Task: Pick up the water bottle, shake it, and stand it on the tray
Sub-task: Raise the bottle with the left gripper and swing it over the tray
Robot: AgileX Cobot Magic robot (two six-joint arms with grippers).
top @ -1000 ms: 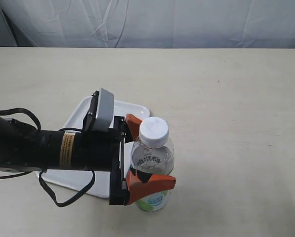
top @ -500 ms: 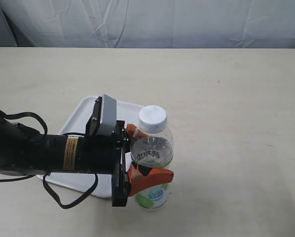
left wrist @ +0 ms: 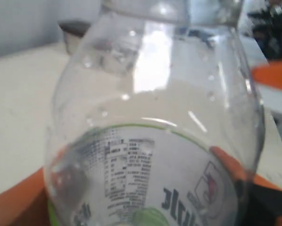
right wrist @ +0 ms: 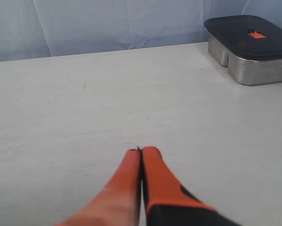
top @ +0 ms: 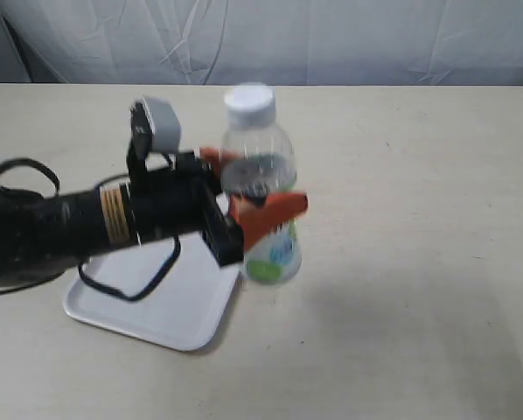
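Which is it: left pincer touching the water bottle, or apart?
Touching. The exterior view shows the left pincer with its orange fingers clamped against opposite sides of the water bottle, no gap.

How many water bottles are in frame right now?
1. The water bottle is upright, clamped in the left gripper just past the edge of the tray. No other bottle shows in any view.

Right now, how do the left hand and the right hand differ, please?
The left hand grips the water bottle, fingers spread around it; the right hand is empty, fingers pressed together. The left hand shows in the exterior view; the right hand does not. Both have orange fingers.
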